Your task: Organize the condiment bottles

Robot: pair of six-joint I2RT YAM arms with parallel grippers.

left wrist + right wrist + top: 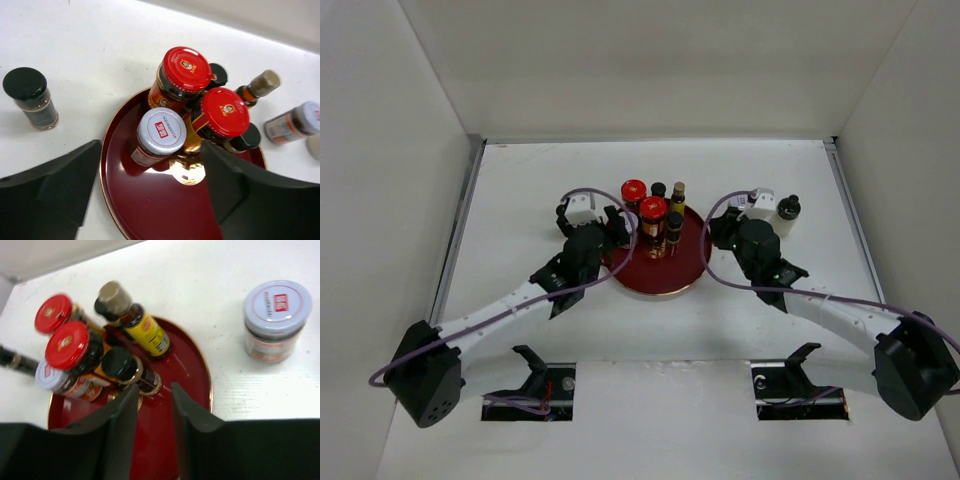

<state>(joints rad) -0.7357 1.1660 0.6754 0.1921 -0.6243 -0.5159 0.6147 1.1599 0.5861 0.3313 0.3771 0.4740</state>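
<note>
Your top camera sits high above and behind the arms, far off, looking down on the whole table (pixel 620 330), with the tray (pixel 665 278) between the two sets of fingers. Your left wrist camera rides close, looking down past the left fingers (pixel 55 185) at the red-capped bottles (pixel 186 67) just beyond the tips. Your right wrist camera does the same over the right fingers (pixel 117 430), from the opposite side. All three views share the tray and those bottles. Both wrist views also catch the white-lidded jar (pixel 277 320) off the tray.

A cluster of red-capped and dark-capped bottles (pixel 653 215) on the round red tray (pixel 665 283), a white-bodied bottle (pixel 786 220) off to its right.
</note>
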